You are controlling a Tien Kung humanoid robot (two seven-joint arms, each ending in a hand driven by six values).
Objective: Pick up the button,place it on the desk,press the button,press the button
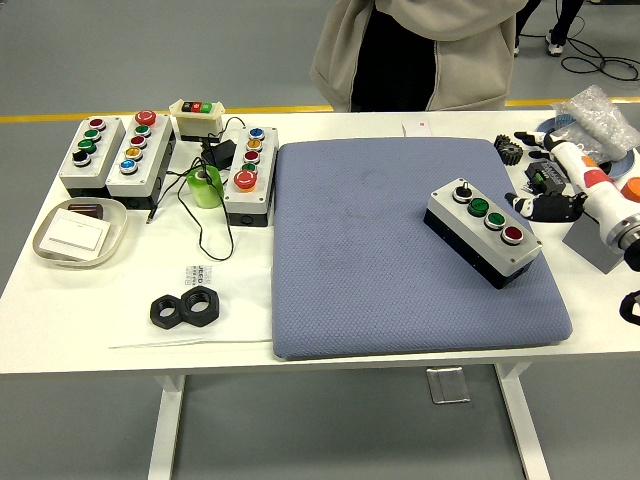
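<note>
From the head view we see a white table with a blue-grey mat covering its middle and right, the mat's front edge close to the table's near edge. Most of the mat is bare. The button box lies tilted near the mat's right edge; we count four controls on top, a black knob, two green buttons and a red one. The right hand comes in from the right edge, black fingers spread open just beside the box's right side; we cannot tell whether they touch it. We see no left arm. At the far left corner we count four more button boxes, with a green roll and cable among them. A shallow white tray sits at the left edge, and two black nuts lie near the front edge. A person in a beige jacket stands at the far side.
</note>
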